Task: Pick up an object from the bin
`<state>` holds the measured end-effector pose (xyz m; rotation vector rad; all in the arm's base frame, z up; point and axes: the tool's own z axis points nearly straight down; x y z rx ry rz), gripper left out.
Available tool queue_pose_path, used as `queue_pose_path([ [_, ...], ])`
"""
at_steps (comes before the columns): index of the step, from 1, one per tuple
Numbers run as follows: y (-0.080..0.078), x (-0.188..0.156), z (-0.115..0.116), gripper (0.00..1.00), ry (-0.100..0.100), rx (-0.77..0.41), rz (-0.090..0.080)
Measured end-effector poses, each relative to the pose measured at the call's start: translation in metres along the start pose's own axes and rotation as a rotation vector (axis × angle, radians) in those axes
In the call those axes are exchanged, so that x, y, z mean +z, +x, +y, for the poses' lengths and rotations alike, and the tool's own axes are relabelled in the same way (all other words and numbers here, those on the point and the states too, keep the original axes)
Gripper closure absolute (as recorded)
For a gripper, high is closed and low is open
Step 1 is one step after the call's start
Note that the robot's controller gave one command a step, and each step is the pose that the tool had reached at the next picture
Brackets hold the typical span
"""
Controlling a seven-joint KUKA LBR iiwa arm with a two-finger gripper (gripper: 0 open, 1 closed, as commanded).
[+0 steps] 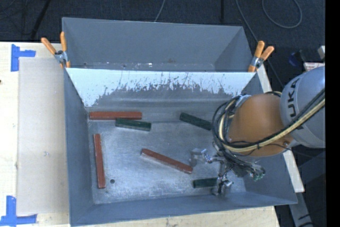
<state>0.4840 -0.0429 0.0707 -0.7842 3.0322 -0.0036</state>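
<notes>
My gripper [212, 171] is low in the bin's front right part, under the arm's orange cover. It is open: one fingertip [200, 156] stands by the right end of a red-brown stick [166, 161] that lies slanted on the floor. The other fingertip [222, 186] is at the right end of a short dark green stick [204, 183] near the front wall. Nothing shows between the fingers. Another dark green stick [195, 121] lies further back, partly behind the cables.
A red-brown stick [115, 115] and a dark green stick [133, 125] lie at the back left. A third red-brown stick [99, 160] runs along the left wall. The arm's orange cover and cables hang over the right side.
</notes>
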Motion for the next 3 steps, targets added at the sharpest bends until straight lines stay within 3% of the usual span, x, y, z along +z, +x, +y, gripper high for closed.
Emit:
queue_pose_path([
  [1, -0.002, -0.001, 0.000, 0.00, -0.001, -0.001, 0.002],
  [2, 0.000, 0.001, 0.001, 1.00, -0.005, -0.003, 0.009],
  [3, -0.003, -0.122, 0.000, 1.00, -0.001, -0.001, 0.002],
])
